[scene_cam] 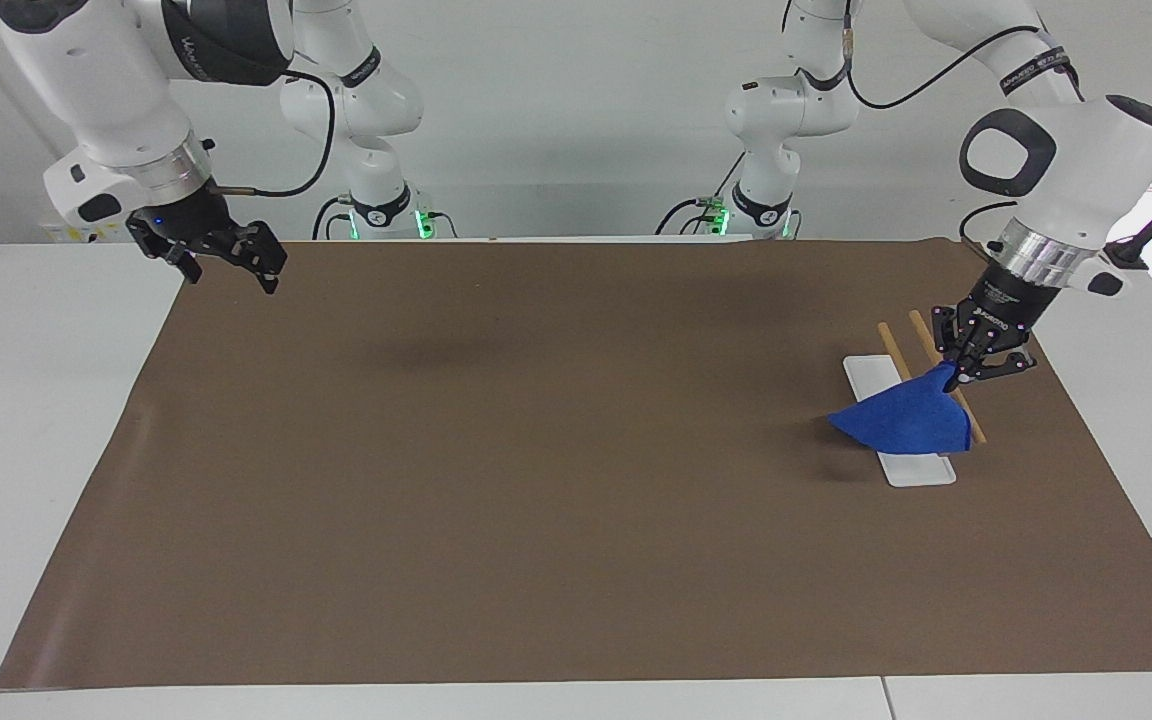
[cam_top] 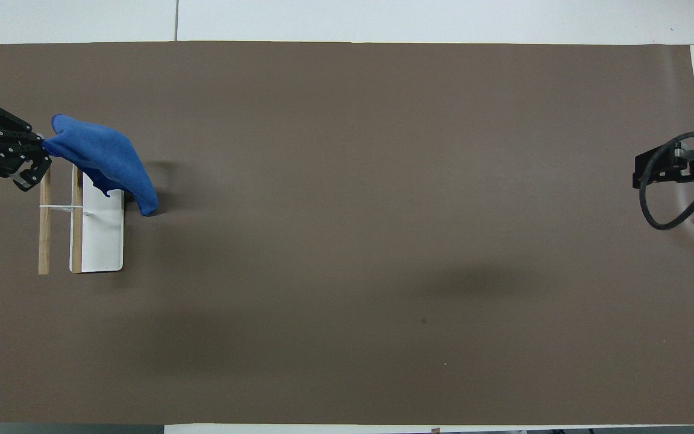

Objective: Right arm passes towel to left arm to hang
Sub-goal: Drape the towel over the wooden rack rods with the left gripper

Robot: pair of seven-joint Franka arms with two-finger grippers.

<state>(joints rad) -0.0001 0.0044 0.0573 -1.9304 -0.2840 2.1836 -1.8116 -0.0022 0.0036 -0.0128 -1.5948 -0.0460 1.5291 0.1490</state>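
The right gripper (scene_cam: pixel 226 258) hangs with its fingers spread and nothing in them over the middle of the mat's (scene_cam: pixel 556 480) right edge, where that arm waits. At the left arm's end, the left gripper (scene_cam: pixel 976 362) pinches one corner of the towel (scene_cam: pixel 904 423). The towel hangs above the rack (scene_cam: pixel 921 345) and its white base (scene_cam: pixel 911 468).

Both views are bright and evenly lit, seemingly from above, and everything looks sharp, without visible blur or strong glare. On the brown mat (scene_cam: pixel 576 470) there are soft, diffuse shadows: one in the facing view at about 10 o'clock from the centre, one in the overhead view at about 4 o'clock. A small darker shadow lies beside the towel (cam_top: pixel 106 160).
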